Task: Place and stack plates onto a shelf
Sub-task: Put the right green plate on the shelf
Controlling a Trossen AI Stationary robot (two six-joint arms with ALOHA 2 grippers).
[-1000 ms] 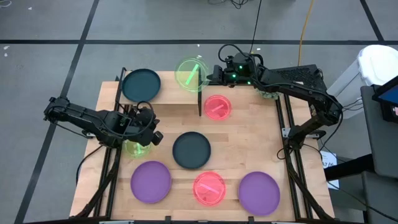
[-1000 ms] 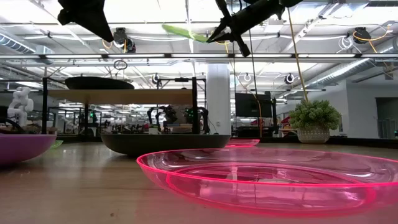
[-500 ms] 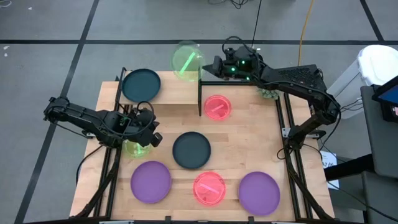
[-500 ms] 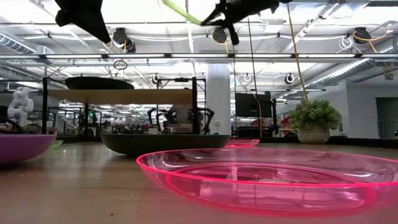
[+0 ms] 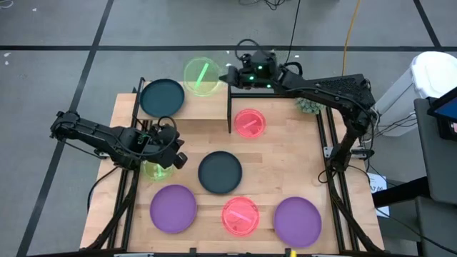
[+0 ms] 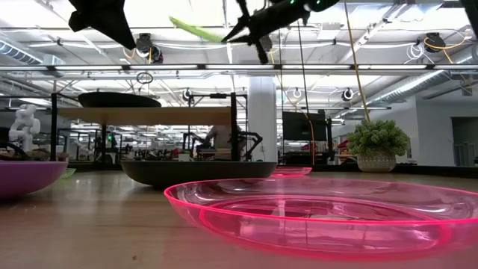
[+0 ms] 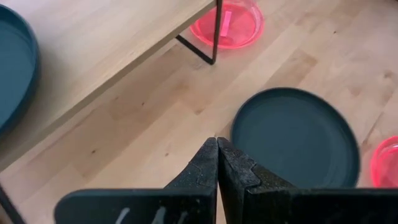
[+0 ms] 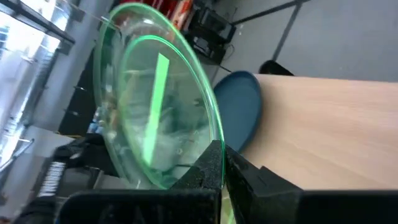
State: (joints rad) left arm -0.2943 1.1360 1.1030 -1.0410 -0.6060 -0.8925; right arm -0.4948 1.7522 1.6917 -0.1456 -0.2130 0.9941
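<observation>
My right gripper [image 5: 227, 77] is shut on a translucent green plate [image 5: 202, 76] in the air over the far edge of the shelf [image 5: 196, 107], a light-wood board between black end panels. The plate also shows in the low view [image 6: 196, 30] and the right wrist view [image 8: 149, 99]. A dark teal plate [image 5: 162, 98] rests flat on the shelf's left half. My left gripper [image 5: 175, 153] is shut and hovers high above the table's left side, close to the second green plate [image 5: 157, 169], which lies on the table. It touches nothing. My right gripper pinches the green plate's rim [image 8: 208, 146] between its two fingers, coming level from the table's right side. The plate is lifted clear above the shelf and tilted, sticking out from the fingertips toward the table's left.
On the table lie a pink plate [image 5: 250, 123] right of the shelf, a dark plate [image 5: 220, 172] in the middle, and two purple plates [image 5: 173, 208] [image 5: 298, 221] with a pink one [image 5: 240, 216] between them near the front edge. A small potted plant [image 5: 308, 106] stands at the far right.
My right gripper has carried the green plate toward the table's left along the far edge, from over the shelf's right end panel to over the shelf's right half, rising first and then coming down a little. It has stayed shut on the plate.
</observation>
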